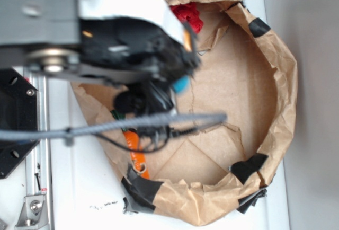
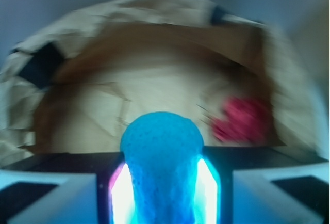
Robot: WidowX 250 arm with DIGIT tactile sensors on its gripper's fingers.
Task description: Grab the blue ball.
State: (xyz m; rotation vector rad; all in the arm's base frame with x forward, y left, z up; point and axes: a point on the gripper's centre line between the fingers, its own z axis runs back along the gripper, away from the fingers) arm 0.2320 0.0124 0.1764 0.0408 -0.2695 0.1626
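Your black gripper (image 2: 162, 182) is clamped on the small teal-blue ball with the finely dimpled matte surface (image 2: 162, 154): in the wrist view the ball sits squarely between the two glowing fingers (image 2: 124, 193), pressed against both, its rounded top standing above them. In the exterior view you see only a sliver of that ball (image 1: 181, 85) peeking out at the right edge of the black arm body, above the floor of the crumpled brown paper ring patched with black tape (image 1: 280, 81); whether the ball touches the cardboard floor there you cannot tell, since the arm covers most of it. The red wrinkly cloth wad (image 1: 188, 15) lies near the ring's upper wall, apart from the ball, and shows in the wrist view as a blurred red patch (image 2: 242, 121) to the right beyond the ball. The orange carrot-shaped toy (image 1: 136, 153) lies by the ring's lower left wall, partly behind the grey cable (image 1: 132, 124) crossing the picture.
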